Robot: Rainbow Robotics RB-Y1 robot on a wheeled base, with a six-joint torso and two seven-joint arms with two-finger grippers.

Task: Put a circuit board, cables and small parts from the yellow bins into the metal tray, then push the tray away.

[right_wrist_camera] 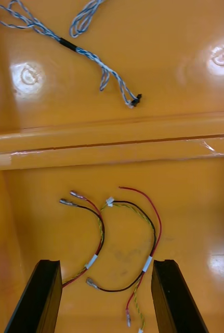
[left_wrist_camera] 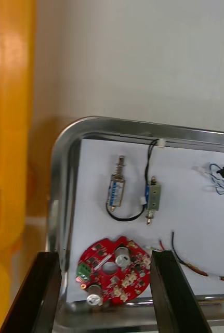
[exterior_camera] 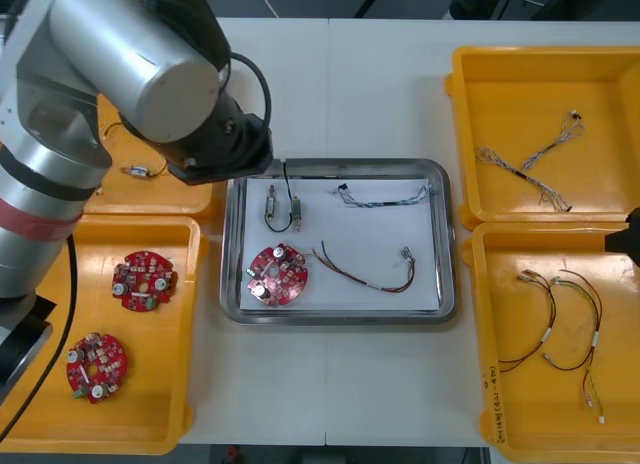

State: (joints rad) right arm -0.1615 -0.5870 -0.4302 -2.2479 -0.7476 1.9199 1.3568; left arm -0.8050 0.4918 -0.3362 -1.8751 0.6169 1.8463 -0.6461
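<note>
The metal tray (exterior_camera: 445, 234), white inside, holds a round red circuit board (exterior_camera: 277, 276), two small metal parts (exterior_camera: 283, 206) joined by a black cable, a blue and white cable (exterior_camera: 385, 196) and a red and yellow cable (exterior_camera: 370, 269). My left gripper (left_wrist_camera: 105, 296) hangs open over the tray's left side. The circuit board (left_wrist_camera: 114, 270) lies below, between its fingers, and the small metal parts (left_wrist_camera: 117, 188) lie beyond it. My right gripper (right_wrist_camera: 106, 299) is open above red and yellow cables (right_wrist_camera: 117, 239) in the near right yellow bin (right_wrist_camera: 205, 218), holding nothing.
Two more circuit boards (exterior_camera: 143, 280) (exterior_camera: 96, 365) lie in the near left bin (exterior_camera: 185, 384). A small metal part (exterior_camera: 140, 171) sits in the far left bin. The far right bin (exterior_camera: 480, 84) holds a twisted blue and white cable (exterior_camera: 530, 164). My left arm (exterior_camera: 130, 54) overhangs the far left bin.
</note>
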